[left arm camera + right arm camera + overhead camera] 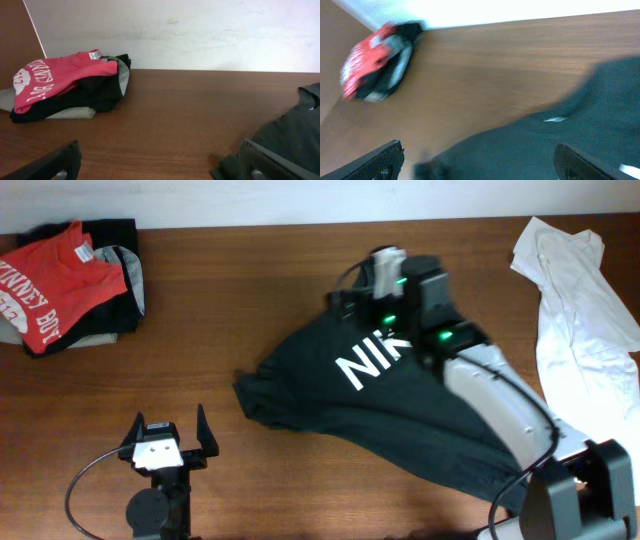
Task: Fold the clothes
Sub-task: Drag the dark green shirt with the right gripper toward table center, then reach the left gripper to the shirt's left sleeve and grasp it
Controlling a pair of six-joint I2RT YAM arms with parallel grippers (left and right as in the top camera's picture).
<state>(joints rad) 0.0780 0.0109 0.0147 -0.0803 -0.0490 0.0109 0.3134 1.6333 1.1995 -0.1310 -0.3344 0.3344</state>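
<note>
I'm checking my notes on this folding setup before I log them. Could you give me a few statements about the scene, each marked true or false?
1. The black NIKE shirt lies neatly folded. False: it lies crumpled and spread on the table.
2. The left tool is open and empty. True.
3. The red shirt lies on top of a pile of clothes. True.
4. The white shirt sits on that same pile. False: it lies at the table's opposite, right end.
5. The right tool is shut on the black NIKE shirt. False: its jaws stand wide open above it.
</note>
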